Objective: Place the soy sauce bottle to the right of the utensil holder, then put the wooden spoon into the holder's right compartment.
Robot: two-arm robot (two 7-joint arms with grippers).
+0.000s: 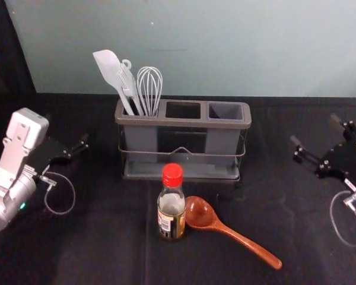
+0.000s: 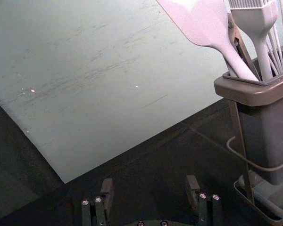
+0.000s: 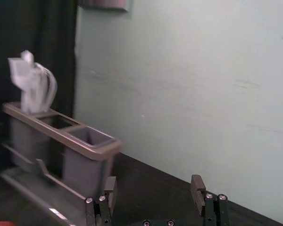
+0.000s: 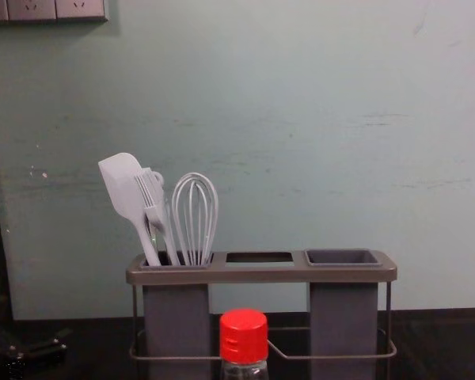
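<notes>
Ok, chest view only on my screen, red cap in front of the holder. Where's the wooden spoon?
Observer: The wooden spoon lies on the dark cloth, its bowl end just right of the bottle, its handle slanting out toward the near right.
Operator: And the right gripper?
Observer: Out past the right side of the utensil holder; the right gripper has its fingers open, nothing between them.
Operator: Is the left one holding anything?
Observer: No, the left gripper also has open fingers with nothing between them.
</notes>
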